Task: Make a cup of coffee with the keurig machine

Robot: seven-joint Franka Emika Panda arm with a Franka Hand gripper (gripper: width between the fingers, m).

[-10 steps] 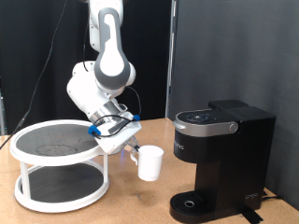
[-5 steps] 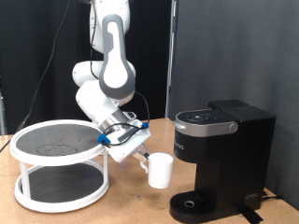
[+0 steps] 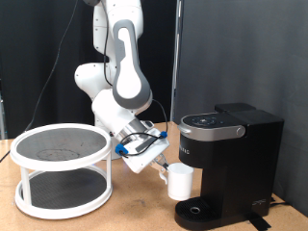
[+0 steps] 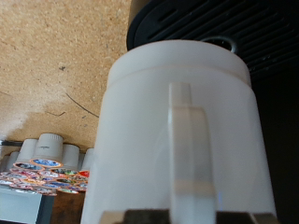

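Claw (image 3: 165, 171) clamped on the cup (image 3: 180, 181), beside the keurig machine (image 3: 226, 164).

The white arm (image 3: 117, 67) is seen rising at the exterior view's top, bent at its elbow and angled down toward the exterior view's right, where the gripper (image 3: 164, 171) is closed on the cup (image 3: 180, 181) by its handle, just beside the keurig machine (image 3: 231, 159) front.
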